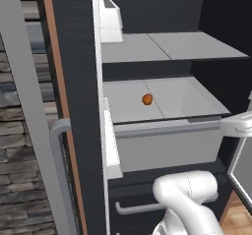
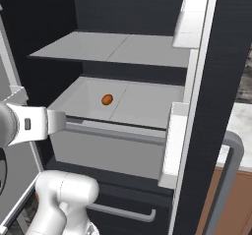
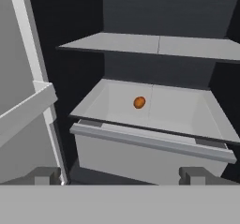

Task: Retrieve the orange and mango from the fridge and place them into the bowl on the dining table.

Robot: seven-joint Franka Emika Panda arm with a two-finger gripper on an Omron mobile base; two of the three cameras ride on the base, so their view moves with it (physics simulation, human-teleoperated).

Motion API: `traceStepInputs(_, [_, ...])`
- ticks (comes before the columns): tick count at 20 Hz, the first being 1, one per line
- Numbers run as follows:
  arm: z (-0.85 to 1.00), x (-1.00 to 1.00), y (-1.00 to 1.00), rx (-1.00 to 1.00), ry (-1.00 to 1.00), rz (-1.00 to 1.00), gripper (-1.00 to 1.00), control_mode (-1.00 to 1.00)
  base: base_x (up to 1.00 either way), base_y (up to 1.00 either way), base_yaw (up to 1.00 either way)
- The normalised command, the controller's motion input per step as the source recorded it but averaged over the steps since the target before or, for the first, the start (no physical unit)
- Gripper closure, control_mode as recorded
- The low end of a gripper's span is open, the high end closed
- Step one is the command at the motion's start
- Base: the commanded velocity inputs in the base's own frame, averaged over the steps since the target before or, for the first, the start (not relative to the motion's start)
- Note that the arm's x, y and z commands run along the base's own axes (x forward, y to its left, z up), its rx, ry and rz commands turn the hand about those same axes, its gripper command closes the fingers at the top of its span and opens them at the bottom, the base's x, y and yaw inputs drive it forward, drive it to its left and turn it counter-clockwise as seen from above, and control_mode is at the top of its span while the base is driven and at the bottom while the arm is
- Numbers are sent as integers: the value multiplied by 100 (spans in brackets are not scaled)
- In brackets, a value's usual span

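The fridge (image 1: 78,81) is seen standing open, its dark interior fitted with a grey upper shelf (image 1: 167,46) and a grey drawer (image 3: 150,143) below it. A stone wall (image 1: 19,145) is visible to the left of the open door. One small orange fruit (image 1: 147,99) is seen lying on the lower shelf above the drawer, near its middle; whether it is the orange or the mango cannot be told. The tool (image 3: 122,175) is held wide open and empty before the drawer front, only its fingertips (image 3: 197,175) being visible.
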Motion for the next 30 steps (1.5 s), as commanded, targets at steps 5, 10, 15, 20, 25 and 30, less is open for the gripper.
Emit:
traceStepInputs(5, [0,0,0,0,0,0,-100,100,13,0,1])
traceStepInputs(10, [0,0,0,0,0,0,-100,100,10,0,0])
traceStepInputs(15, [0,30,0,0,3,0,-100,-100,12,0,0])
traceStepInputs(20, [0,68,0,0,9,0,-100,-100,0,0,0])
traceStepInputs(25, [-13,40,0,0,3,0,-100,-100,0,0,0])
traceStepInputs(30, [-37,31,0,0,0,0,-100,-100,0,0,0])
